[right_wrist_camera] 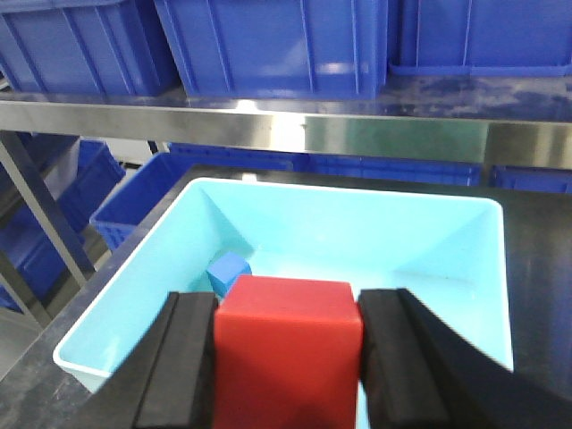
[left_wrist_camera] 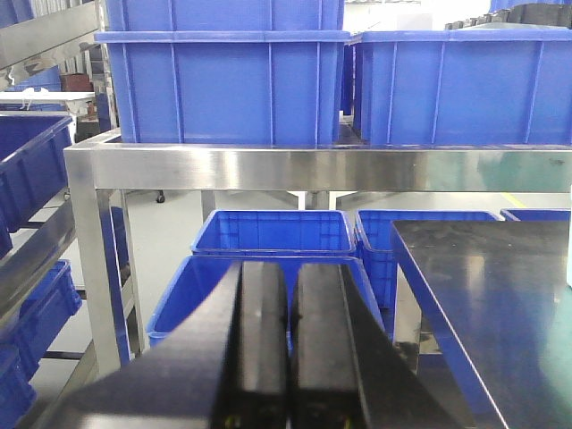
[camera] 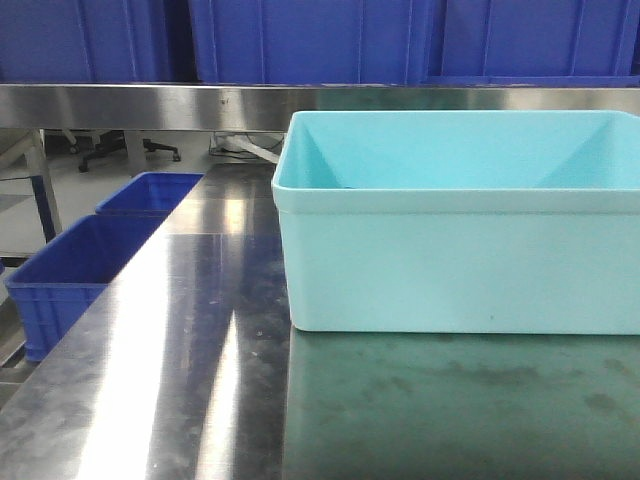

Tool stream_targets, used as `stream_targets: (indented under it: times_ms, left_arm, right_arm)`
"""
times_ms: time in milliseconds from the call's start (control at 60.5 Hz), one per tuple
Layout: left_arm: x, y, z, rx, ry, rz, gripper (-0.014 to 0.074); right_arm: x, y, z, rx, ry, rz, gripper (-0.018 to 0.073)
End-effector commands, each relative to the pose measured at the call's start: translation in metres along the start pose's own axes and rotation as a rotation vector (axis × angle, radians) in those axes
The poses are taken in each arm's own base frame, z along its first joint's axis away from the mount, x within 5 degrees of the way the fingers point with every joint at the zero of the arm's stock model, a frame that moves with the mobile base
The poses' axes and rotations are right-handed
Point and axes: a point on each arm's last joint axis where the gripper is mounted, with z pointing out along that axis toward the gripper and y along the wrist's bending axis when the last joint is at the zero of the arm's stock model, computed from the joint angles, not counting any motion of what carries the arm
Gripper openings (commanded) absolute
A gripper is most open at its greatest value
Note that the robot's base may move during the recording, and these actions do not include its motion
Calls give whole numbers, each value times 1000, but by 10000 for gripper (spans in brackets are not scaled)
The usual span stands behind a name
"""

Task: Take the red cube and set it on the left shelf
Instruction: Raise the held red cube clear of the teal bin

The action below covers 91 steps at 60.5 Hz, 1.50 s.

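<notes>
The red, hard-looking, flat-faced cube (right_wrist_camera: 288,344) is held in the right gripper (right_wrist_camera: 288,362), whose black fingers (right_wrist_camera: 189,357) are pressed flat against its two opposite side faces. It is poised above the near part of the pale turquoise plastic bin (right_wrist_camera: 134,295). The cube is judged light and rigid, with smooth and possibly slippery faces; a grip across parallel faces near mid-height is considered sound. A small blue cube (right_wrist_camera: 230,271) is noted on the bin floor towards the far left corner.

The left gripper (left_wrist_camera: 288,357) is seen with its jaws brought together and nothing between them.

The bin is set on the bare stainless steel table top (camera: 180,330), which extends to the left. A steel shelf (camera: 140,105) loaded with large blue plastic crates (camera: 300,40) runs along the far side. Further open blue crates (camera: 70,275) stand low on the left. Neither arm is visible in the front view.
</notes>
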Motion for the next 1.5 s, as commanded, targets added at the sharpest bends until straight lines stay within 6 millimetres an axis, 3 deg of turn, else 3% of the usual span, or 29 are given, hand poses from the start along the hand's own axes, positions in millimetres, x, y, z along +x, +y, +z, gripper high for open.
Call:
stream_targets:
  times_ms: [0,1488]
  left_arm:
    - [0,0,-1,2,-73,0,102]
    - [0,0,-1,2,-73,0,102]
  right_arm:
    - [-18,2,-7,-5,-145,-13,30]
    - [-16,2,-7,-4,-123,-13,30]
